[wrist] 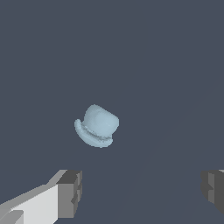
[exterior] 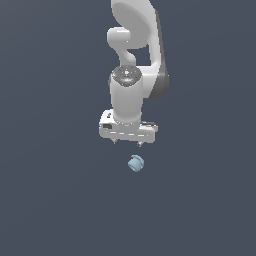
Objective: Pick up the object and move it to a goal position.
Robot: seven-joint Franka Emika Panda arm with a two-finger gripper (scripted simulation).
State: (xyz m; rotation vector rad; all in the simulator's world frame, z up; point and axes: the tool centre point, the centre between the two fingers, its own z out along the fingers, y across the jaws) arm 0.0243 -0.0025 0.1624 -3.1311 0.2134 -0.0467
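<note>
Below the spread fingers (wrist: 70,193), unmarked pale-blue object (exterior: 135,163), seemingly untouched

Pale light-blue on the object (exterior: 135,163), plain and unpatterned, a shade darker under its rim in the wrist view (wrist: 98,126). White arm (exterior: 131,95) with a dark grey band down its side and tiny red and green specks on its round cap. White gripper (exterior: 128,143), its fingertips (wrist: 70,194) mid-grey. Flat slate-blue ground (exterior: 50,200) all round.

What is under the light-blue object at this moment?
Only the plain dark surface shows around the light-blue object. The open hand is apart from it. The patch beneath the object itself is covered.
</note>
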